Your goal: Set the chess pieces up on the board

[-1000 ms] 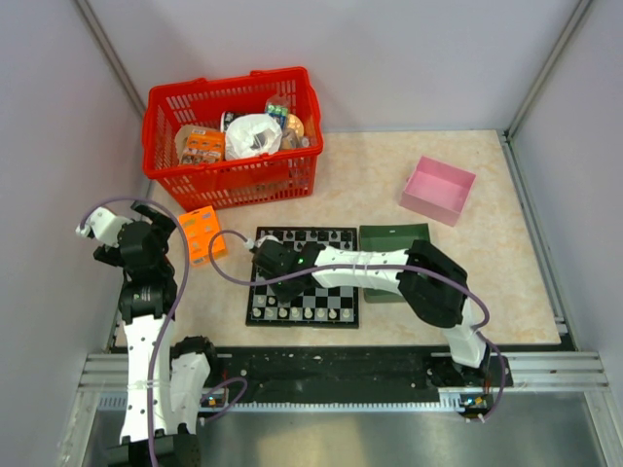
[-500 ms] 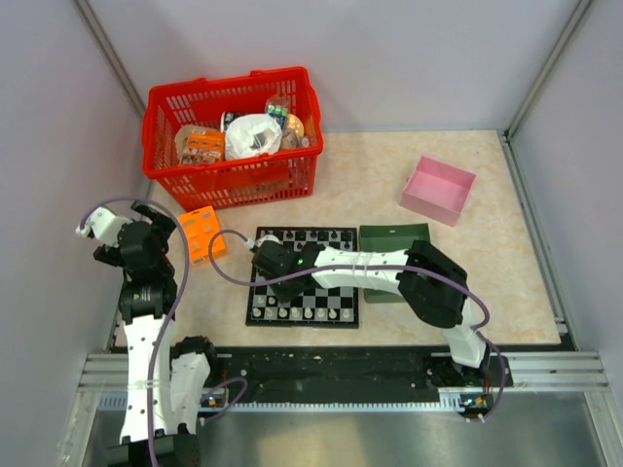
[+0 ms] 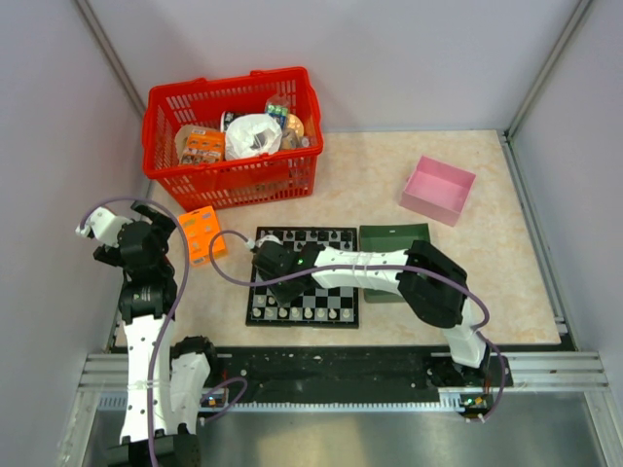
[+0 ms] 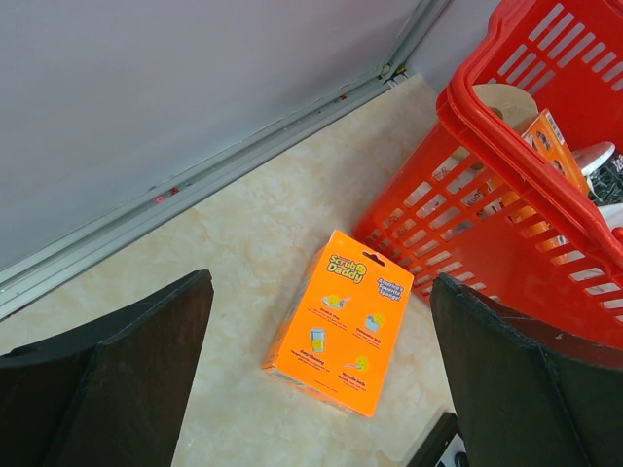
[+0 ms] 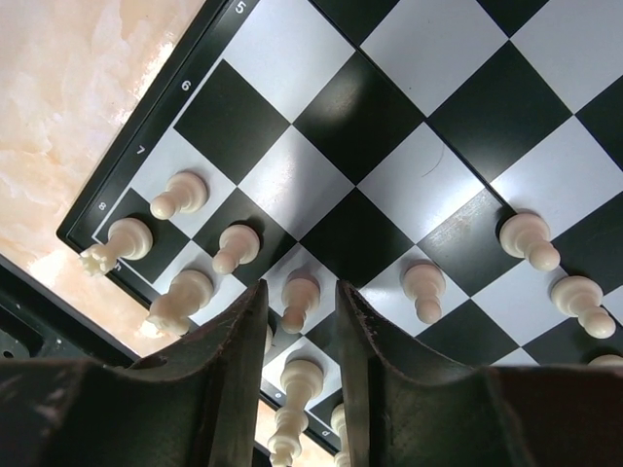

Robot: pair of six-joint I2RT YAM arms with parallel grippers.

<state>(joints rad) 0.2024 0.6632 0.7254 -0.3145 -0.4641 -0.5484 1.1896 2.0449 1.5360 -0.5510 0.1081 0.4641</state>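
Board: the flat black-and-white checkered board with a black border (image 3: pixel 339 298) lay on the pale marbled tabletop (image 3: pixel 389 156), in front of the arm bases and between them.
Right gripper: the right gripper (image 5: pixel 301 288) hung low over the board's near-left corner, its dark fingers slightly parted, with one small white pawn (image 5: pixel 297 305) in the gap. The pawn seemed to stand on its own square, touched by neither finger.
White side: pale white chess pieces (image 5: pixel 238 248) stood upright in the two rows along the near edge, so this side looked largely set.
Black side: the far row was too small in the top view to tell what stood there. Some white pawns stood on the middle squares.
Left to do: probably the dark figures, and any white gaps hidden under the right arm.
Red basket: a red plastic basket (image 3: pixel 229 180) full of groceries sat at the far left, well apart from the board.
Green tray: a dark green rectangular tray (image 3: pixel 394 236) lay just right of the board. The right arm crossed over it and hid most of its contents.
Pink box: an open pink box (image 3: pixel 438 190) sat further back on the right.
Orange box: a flat orange Scrub Daddy carton (image 4: pixel 341 321) lay beside the basket.
Left gripper: the left gripper (image 4: pixel 319 284) hung above that carton, spread wide and holding nothing.
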